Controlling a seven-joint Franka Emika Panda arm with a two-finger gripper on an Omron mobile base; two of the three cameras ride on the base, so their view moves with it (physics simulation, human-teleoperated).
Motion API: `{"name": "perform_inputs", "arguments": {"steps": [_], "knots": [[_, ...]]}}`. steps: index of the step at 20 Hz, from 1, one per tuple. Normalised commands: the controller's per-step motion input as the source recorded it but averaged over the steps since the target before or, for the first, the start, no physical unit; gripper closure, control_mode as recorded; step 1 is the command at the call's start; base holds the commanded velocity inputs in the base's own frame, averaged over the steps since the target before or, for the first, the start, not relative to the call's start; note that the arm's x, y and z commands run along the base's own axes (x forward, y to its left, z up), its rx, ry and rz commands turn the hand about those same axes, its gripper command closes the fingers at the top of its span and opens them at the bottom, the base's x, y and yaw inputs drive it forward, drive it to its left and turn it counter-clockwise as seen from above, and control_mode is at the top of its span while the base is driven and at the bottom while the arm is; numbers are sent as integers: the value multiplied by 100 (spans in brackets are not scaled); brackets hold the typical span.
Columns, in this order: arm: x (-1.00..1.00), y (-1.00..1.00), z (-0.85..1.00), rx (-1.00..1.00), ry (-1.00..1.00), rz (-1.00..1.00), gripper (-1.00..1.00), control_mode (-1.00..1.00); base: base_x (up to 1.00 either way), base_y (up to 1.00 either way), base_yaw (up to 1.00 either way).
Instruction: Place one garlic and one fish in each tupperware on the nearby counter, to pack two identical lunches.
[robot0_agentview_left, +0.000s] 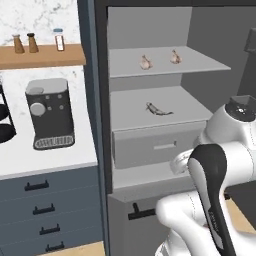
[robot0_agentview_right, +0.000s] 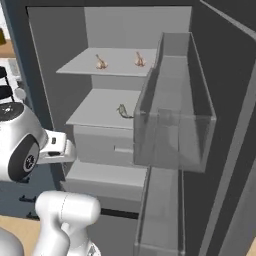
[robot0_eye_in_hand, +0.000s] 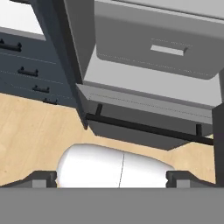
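Kitchen scene, base parked in front of an open grey fridge (robot0_agentview_left: 150, 30) with its door (robot0_agentview_right: 175, 115) swung out to the right.

Count of items inside:
- Garlic — two bulbs on the upper shelf (robot0_agentview_left: 200, 62), one to the left (robot0_agentview_left: 145, 62), one to the right (robot0_agentview_left: 175, 57), apart from each other. Same pair seen from the right base view (robot0_agentview_right: 101, 62) (robot0_agentview_right: 139, 59).
- Fish — one (robot0_agentview_left: 158, 110), lying flat near the middle of the lower shelf; in the right base view (robot0_agentview_right: 123, 111) it is fully in sight just left of the clear door bin (robot0_agentview_right: 172, 140).
- One closed drawer (robot0_agentview_left: 152, 146) under the fish shelf.

Left of the fridge: white marble counter (robot0_agentview_left: 20, 162) over dark drawers with four black bar handles in view. On it, one black coffee machine (robot0_agentview_left: 49, 114). Wooden wall shelf (robot0_agentview_left: 45, 56) above carries three small shakers (robot0_agentview_left: 33, 42).

Pincer (robot0_eye_in_hand: 111, 179): two dark fingertips (robot0_eye_in_hand: 43, 178) stand at the far sides of the hand view — spread wide, nothing between them, touching nothing. It points down toward the fridge's bottom drawer with the black bar handle (robot0_eye_in_hand: 144, 127) and the wooden floor (robot0_eye_in_hand: 30, 131).
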Motion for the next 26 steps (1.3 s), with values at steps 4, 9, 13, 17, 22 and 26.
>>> {"name": "perform_inputs", "arguments": {"steps": [4,9,13,17,22,26], "knots": [[0,0,0,0,0,0,-100,100,60,-39,0],[4,-2,0,0,-1,0,-100,-100,23,-20,0],[2,0,13,0,-12,0,-100,-100,0,0,0],[1,0,68,0,-33,0,-100,-100,0,0,0],[0,0,73,0,-18,0,-100,-100,0,0,0],[7,0,86,4,-2,-3,-100,-100,0,0,0]]}}
